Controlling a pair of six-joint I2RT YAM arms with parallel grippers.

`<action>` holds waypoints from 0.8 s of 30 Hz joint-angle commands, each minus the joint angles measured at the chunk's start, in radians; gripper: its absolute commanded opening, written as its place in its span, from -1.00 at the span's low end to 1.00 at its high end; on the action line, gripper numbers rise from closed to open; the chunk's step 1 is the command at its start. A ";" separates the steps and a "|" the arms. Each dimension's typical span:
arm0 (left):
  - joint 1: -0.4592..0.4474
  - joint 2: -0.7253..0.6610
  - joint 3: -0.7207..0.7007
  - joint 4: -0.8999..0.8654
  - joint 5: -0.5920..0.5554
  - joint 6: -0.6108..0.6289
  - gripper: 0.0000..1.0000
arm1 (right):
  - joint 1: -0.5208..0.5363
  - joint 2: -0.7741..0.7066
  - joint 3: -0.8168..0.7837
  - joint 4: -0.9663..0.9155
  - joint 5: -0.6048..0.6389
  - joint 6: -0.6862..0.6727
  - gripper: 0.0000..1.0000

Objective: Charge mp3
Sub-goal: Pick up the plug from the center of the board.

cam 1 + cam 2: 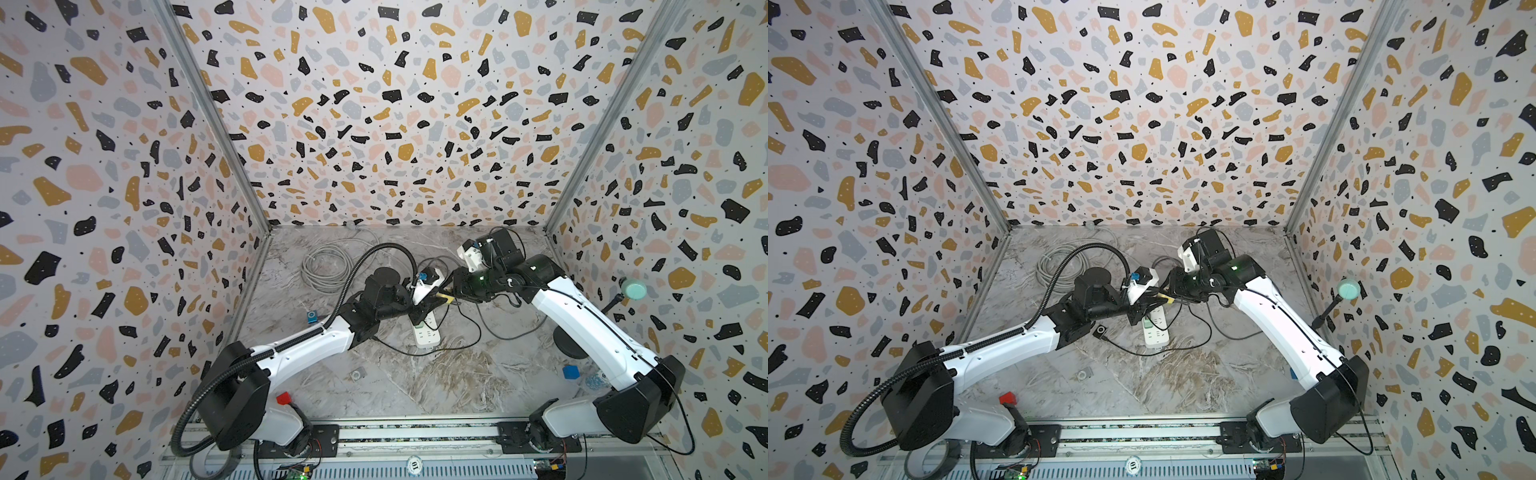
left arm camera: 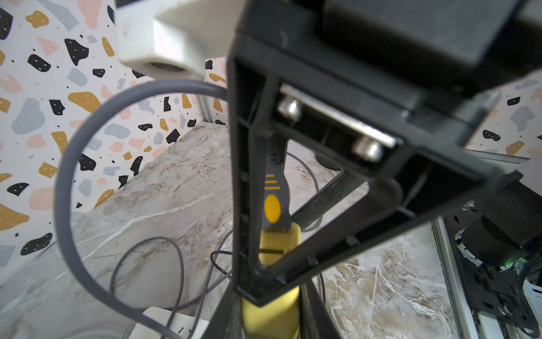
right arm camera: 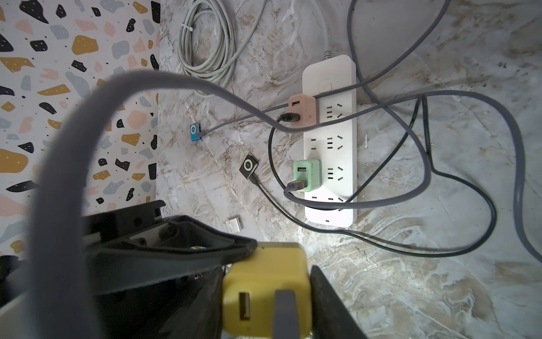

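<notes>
A yellow charger adapter hangs above the white power strip, with a grey USB plug in one of its ports. My right gripper is shut on it, a finger on each side. My left gripper meets it from the opposite end and is also closed on the adapter. On the marble lie a blue mp3 with a grey cable, a black mp3 with a black cable, and a silver mp3 with no cable. Pink and green adapters sit in the strip.
Loose grey and black cables loop over and around the strip. A coiled pale cable lies at the back left. A red block, a blue block and a teal-headed stand sit near the edges. Patterned walls enclose three sides.
</notes>
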State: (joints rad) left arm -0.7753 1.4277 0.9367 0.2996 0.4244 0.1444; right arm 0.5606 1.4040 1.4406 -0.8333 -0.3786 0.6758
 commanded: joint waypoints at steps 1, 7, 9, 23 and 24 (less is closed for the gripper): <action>-0.009 0.019 0.008 0.012 0.037 0.014 -0.76 | 0.017 -0.031 0.026 0.027 -0.027 0.013 -0.89; -0.009 0.012 0.007 0.003 0.023 0.028 -0.99 | 0.017 -0.036 0.020 0.023 -0.058 0.009 -0.45; -0.008 0.005 0.008 -0.002 0.006 0.039 -1.00 | 0.016 -0.036 0.014 0.009 -0.067 0.004 -0.28; -0.007 0.003 0.034 -0.042 -0.035 0.107 -1.00 | 0.018 -0.023 -0.003 -0.027 -0.114 -0.010 0.10; -0.009 0.004 0.034 -0.042 -0.038 0.110 -1.00 | 0.018 -0.025 -0.002 -0.031 -0.113 -0.010 0.11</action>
State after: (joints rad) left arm -0.7803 1.4300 0.9436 0.2478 0.4206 0.2249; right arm 0.5621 1.4040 1.4239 -0.8536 -0.4168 0.6670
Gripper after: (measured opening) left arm 0.280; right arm 0.552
